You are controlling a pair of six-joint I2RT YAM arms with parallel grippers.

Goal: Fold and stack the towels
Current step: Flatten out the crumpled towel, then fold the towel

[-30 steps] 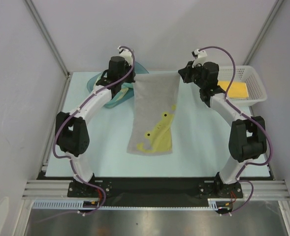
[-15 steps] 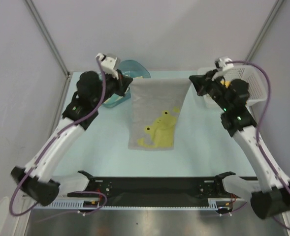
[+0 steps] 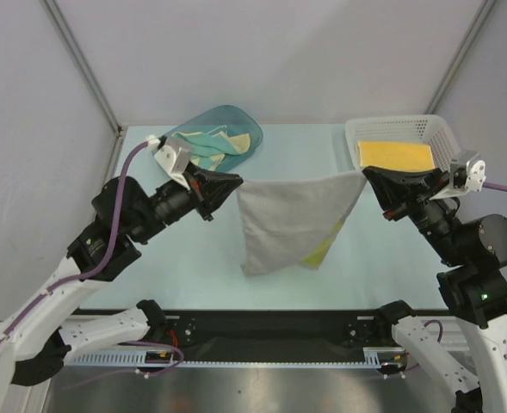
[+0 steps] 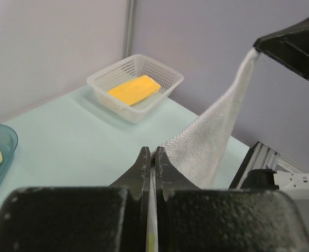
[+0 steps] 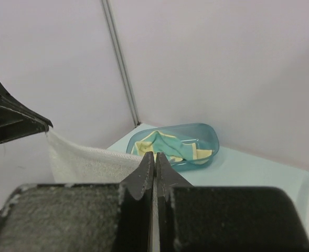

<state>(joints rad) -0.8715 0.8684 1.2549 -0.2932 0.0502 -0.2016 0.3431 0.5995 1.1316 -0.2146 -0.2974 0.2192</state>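
A grey-cream towel (image 3: 287, 219) hangs in the air over the table, stretched by its top edge between both grippers. Some yellow print shows at its lower right. My left gripper (image 3: 237, 183) is shut on its left corner, my right gripper (image 3: 366, 175) on its right corner. In the left wrist view the gripper (image 4: 150, 152) pinches the towel (image 4: 212, 142), which rises to the other arm's fingers (image 4: 288, 44). The right wrist view shows the gripper (image 5: 155, 155) clamped on the towel edge (image 5: 86, 160). A folded yellow towel (image 3: 395, 156) lies in the basket. A teal-and-yellow towel (image 3: 208, 143) lies crumpled in the tub.
The teal plastic tub (image 3: 236, 112) stands at the back left of the pale table (image 3: 184, 258). The white mesh basket (image 3: 391, 123) stands at the back right. Grey walls and metal posts enclose the sides. A black rail runs along the near edge.
Both arms rose and swung up from the far side of the table. The towel, earlier held lower over the table, now hangs higher between the grippers with its print mostly hidden.
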